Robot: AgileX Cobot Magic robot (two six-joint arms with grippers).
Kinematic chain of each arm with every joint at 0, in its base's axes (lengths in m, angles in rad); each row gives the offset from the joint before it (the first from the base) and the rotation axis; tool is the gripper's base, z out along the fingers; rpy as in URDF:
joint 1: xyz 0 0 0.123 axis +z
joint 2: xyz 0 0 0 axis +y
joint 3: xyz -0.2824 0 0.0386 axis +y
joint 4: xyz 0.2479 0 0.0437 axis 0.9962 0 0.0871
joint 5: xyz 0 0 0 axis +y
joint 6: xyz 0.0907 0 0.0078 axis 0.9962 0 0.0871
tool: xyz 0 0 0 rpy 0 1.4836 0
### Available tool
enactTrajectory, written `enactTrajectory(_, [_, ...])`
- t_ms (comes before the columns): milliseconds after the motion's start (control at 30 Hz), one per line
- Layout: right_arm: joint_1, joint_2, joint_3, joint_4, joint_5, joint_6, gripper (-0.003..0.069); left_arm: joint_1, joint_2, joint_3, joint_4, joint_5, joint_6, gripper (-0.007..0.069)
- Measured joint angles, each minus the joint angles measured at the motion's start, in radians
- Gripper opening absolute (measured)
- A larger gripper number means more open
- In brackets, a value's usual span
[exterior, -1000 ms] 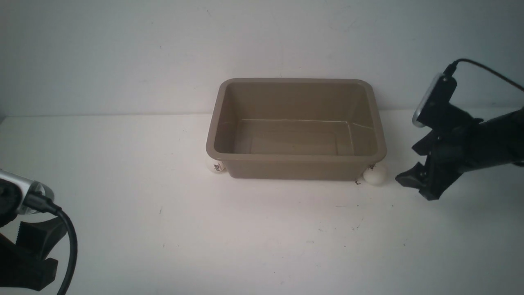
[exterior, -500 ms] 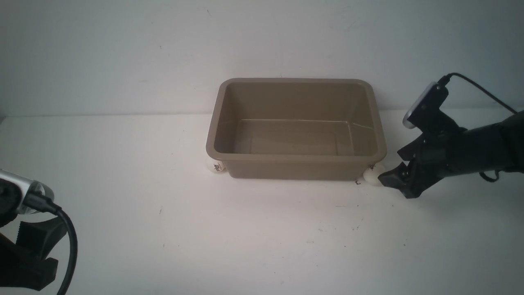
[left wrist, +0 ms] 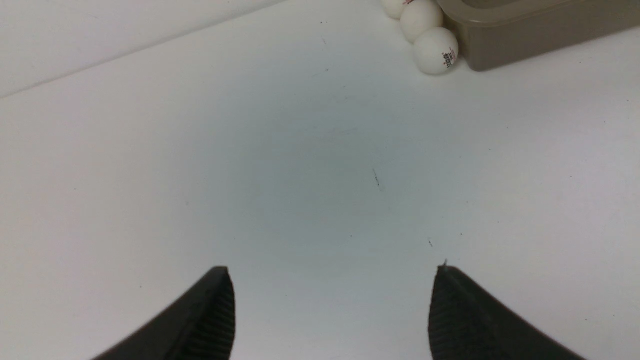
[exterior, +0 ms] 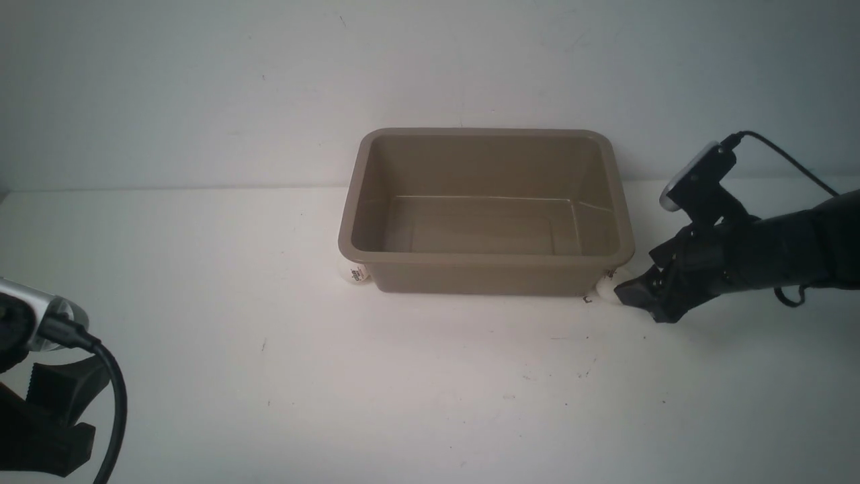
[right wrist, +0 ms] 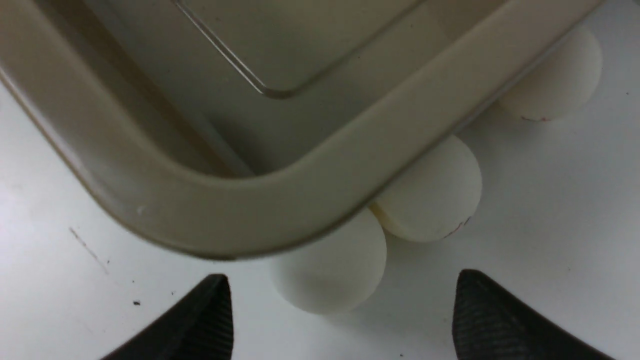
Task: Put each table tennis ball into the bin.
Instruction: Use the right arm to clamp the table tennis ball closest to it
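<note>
Taupe plastic forms the bin (exterior: 484,259), set mid-table (exterior: 430,376) with its long axis running left to right, and no ball is seen inside it. The right claw (exterior: 628,297) is held low at the bin's front right corner, jaws spread wide and nothing gripped. In the right wrist view the nearest ball (right wrist: 330,270) is seen straight ahead between the open tips, tucked partly under the flared rim. A second ball (right wrist: 432,192) lies just beside it and a third (right wrist: 555,82) further along the same short wall. The coming grasp is judged to turn on that overhang, since the rim may be struck if the claw is pushed further in. The left claw (left wrist: 332,271), likewise open and empty, is placed well apart from three balls (left wrist: 435,50) at the bin's left corner, so the right arm is the nearer. A dark and red logo (left wrist: 448,56) is printed on one ball, too small to be read
</note>
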Motion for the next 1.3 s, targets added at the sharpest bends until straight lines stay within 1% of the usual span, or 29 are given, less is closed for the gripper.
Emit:
enactTrajectory(300, [0.0,0.01,-0.003,0.085,0.01,-0.047,0.0534,0.0,0.0,0.0,0.0,0.0,0.0,0.0468])
enactTrajectory(633, [0.0,0.072,-0.014,0.122,0.029,-0.052,0.0534,0.0,0.0,0.0,0.0,0.0,-0.001,0.0468])
enactTrajectory(733, [0.0,0.072,-0.016,0.156,0.029,-0.059,0.0529,0.0,0.0,0.0,0.0,0.0,-0.001,0.0468])
enactTrajectory(833, [0.0,0.074,-0.016,0.197,0.029,-0.083,0.051,0.0,0.0,0.0,0.0,0.0,-0.001,0.0468])
enactTrajectory(933, [0.0,0.087,-0.017,0.232,0.028,-0.1,0.0443,0.0,0.0,0.0,0.0,0.0,-0.001,0.0468])
enactTrajectory(1000, [0.0,0.1,-0.017,0.236,0.026,-0.104,0.0382,0.0,0.0,0.0,0.0,0.0,-0.001,0.0468])
enactTrajectory(1033, [0.0,0.102,-0.017,0.237,0.026,-0.104,0.0375,0.0,0.0,0.0,0.0,0.0,-0.001,0.0468])
enactTrajectory(1067, [0.0,0.112,-0.017,0.245,0.029,-0.104,0.0335,0.0,0.0,0.0,0.0,0.0,-0.001,0.0468])
enactTrajectory(1300, [0.0,0.108,-0.019,0.252,0.036,-0.129,0.0331,0.0,0.0,0.0,0.0,0.0,-0.001,0.0468])
